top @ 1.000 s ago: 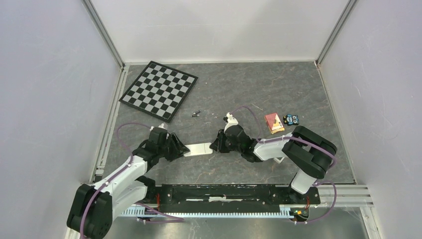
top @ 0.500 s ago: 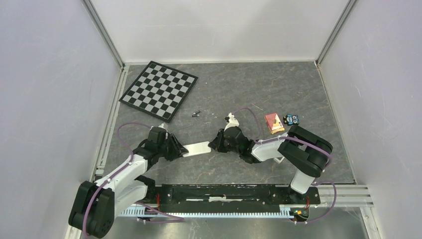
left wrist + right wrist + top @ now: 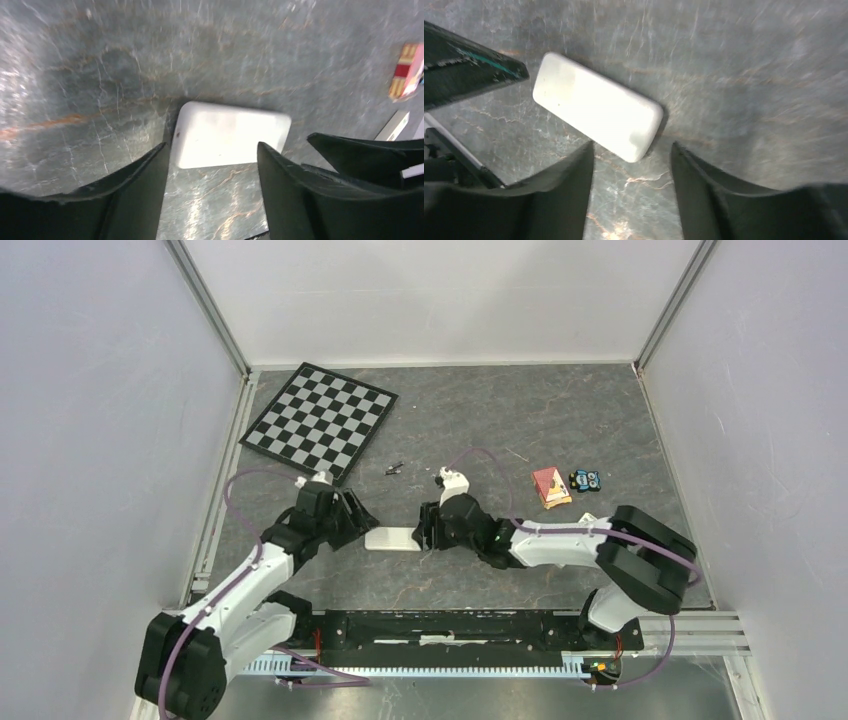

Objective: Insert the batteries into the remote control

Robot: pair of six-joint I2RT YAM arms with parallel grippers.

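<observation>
Logging item one, the remote control (image 3: 392,539): where did we find it?
— Flat on the table (image 3: 560,420), plain white back up, lying between the two grippers and gripped by neither. Left gripper (image 3: 211,147): released, fingers spread, poised at the remote's left end. Right gripper (image 3: 631,145): released likewise, nothing held, at the right end.

Item two, the batteries (image 3: 394,468)?
— We took the slim dark bits on the far side, near the chessboard (image 3: 320,421) corner, to be them; they were too small to be sure.

And the step in hand?
— Opening the back, we judged, since no cover was off. Our note: pin one end squarely with one gripper, work the cover with the other, and press lightly so the remote does not skate.
</observation>
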